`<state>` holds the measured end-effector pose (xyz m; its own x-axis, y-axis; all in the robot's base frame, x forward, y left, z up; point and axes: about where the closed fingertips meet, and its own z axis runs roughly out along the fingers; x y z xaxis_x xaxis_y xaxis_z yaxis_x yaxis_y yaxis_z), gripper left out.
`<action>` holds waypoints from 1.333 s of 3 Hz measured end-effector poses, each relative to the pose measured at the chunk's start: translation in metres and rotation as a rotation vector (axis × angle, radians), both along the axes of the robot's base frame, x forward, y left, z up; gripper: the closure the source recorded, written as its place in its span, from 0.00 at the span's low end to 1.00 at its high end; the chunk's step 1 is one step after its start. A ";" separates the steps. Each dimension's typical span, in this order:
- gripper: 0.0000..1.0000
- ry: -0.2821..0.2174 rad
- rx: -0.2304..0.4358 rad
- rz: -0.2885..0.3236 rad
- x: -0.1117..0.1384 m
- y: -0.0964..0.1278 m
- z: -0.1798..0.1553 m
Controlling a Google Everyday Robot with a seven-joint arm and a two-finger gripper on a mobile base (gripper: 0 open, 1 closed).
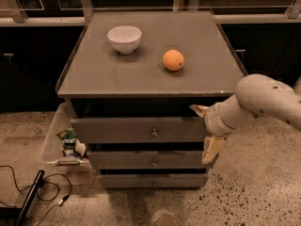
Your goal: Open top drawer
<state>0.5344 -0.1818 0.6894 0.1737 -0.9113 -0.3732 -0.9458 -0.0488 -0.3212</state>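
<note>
Top drawer (127, 130) just under worktop (197, 79), front facing near side, dark gap above it; round knob (154, 133) at ctr. Claw (206, 130) at drawer's right end, level w/ the front, fingers spread wide apart: one up by the top right corner, other down by the 2nd drawer (141, 160); clamped on nothing. White arm (263, 100) reaching in from right. On worktop: white bowl (124, 37) far left, orange (173, 60) nr ctr, well apart. Clear bin (49, 147) w/ packets on floor (244, 187) at left; cables (28, 192) near left.
</note>
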 end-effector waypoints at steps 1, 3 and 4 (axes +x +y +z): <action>0.00 0.011 -0.014 -0.012 0.013 -0.003 -0.013; 0.00 0.035 -0.013 -0.028 0.036 -0.007 -0.041; 0.00 0.043 0.000 -0.031 0.043 -0.008 -0.053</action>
<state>0.5774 -0.1894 0.6359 0.1298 -0.9160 -0.3797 -0.9596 -0.0196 -0.2806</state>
